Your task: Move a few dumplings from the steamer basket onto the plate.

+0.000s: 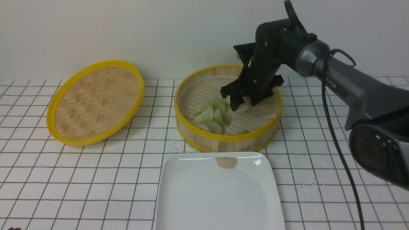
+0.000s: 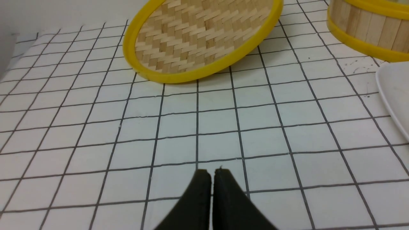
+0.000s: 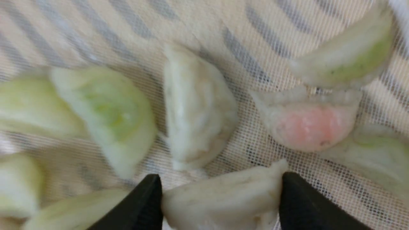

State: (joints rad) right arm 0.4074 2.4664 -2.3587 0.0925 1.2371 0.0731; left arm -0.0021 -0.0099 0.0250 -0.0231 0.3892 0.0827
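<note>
"Where's the steamer basket [image 1: 223, 138]?"

"Upper middle of the front view, on the counter [image 1: 80, 182], with the white plate [image 1: 220, 198] just in front of it, at lower centre."

"Anything on the plate?"

"One pinkish-cream dumpling [image 1: 226, 162], lying near the edge closest to the basket."

"And the right end effector [image 3: 221, 195]?"

"Reaching down into the basket from the upper right of the frame. Its fingertips have a pale cream dumpling [image 3: 223, 201] between them, touching it on both sides, so they stand fairly wide around it."

"Lifted?"

"Can't tell; its underside is hidden."

"Any others in there?"

"Yes. The right wrist view shows another cream dumpling [image 3: 199, 111] near the gripped one, and a pink-centred dumpling [image 3: 308, 126] on the ridged, cloth-like floor. Several pale green dumplings [image 1: 205, 116] sit in there as well, bunched left of the arm in the front view."

"The left end effector [image 2: 212, 174]?"

"Closed to a thin slit, nothing in it, above the counter."

"And that yellow-rimmed thing?"

"The woven lid [image 1: 96, 103], upper left of the frame, tilted, apart from the basket."
</note>
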